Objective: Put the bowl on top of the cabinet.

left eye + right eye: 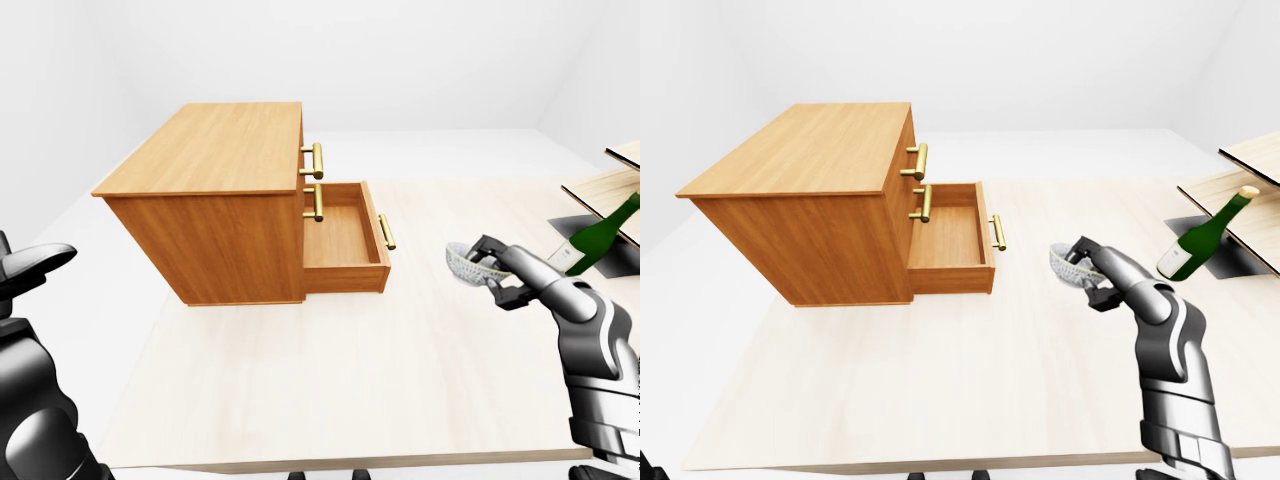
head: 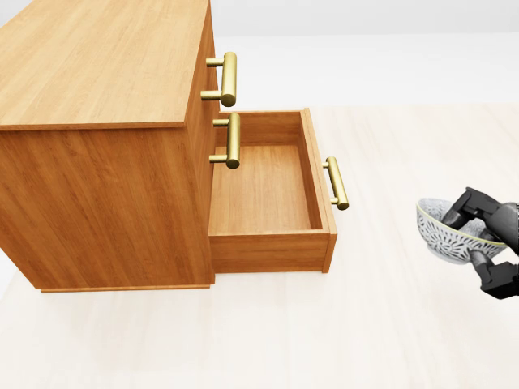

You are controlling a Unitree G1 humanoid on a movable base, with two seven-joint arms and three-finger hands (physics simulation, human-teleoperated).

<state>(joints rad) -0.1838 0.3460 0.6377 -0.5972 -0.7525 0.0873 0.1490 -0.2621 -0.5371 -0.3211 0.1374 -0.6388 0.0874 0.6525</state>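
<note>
A grey patterned bowl (image 2: 444, 230) hangs tilted above the table, held at its rim by my right hand (image 2: 478, 237), whose fingers are closed on it. It sits to the right of the wooden cabinet (image 1: 215, 150), clear of the open lower drawer (image 2: 263, 190). The cabinet's flat top (image 1: 815, 145) is bare. My left hand (image 1: 30, 262) shows only at the left edge of the left-eye view, far from the bowl; its fingers cannot be read.
A green wine bottle (image 1: 1202, 236) leans at the right by a wooden rack (image 1: 1252, 155). Brass handles (image 2: 229, 79) stick out of the cabinet's right face. The pale table (image 1: 350, 380) stretches below the cabinet.
</note>
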